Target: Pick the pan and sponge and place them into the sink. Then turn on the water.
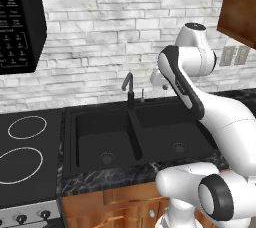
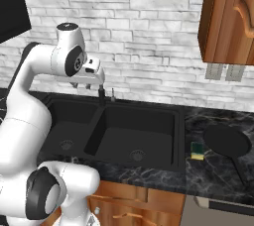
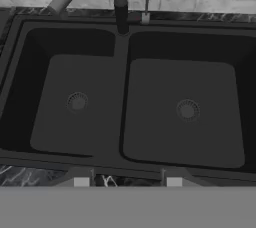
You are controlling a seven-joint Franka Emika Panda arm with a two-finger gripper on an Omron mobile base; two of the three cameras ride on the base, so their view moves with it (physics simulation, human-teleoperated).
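Pan [image 2: 227,141] flat on counter at 3 o'clock of sink [image 2: 180,136]; probably rigid, fairly heavy, best taken by handle. Sponge [image 2: 197,150] between them, likely soft, light. Gripper [image 3: 127,182] above sink, part open, empty.

In the left base view, the arm [image 1: 200,97] covers the sink's [image 1: 100,137] right basin from about 3 o'clock, and the stovetop [image 1: 25,157] is cut off at the left edge. In the right base view, the pan [image 2: 226,141] handle's end blends into the dark worktop [image 2: 208,175]. In the hand view, the fingers [image 3: 81,182] are cut off low; their spacing looks partly apart, grip unclear.
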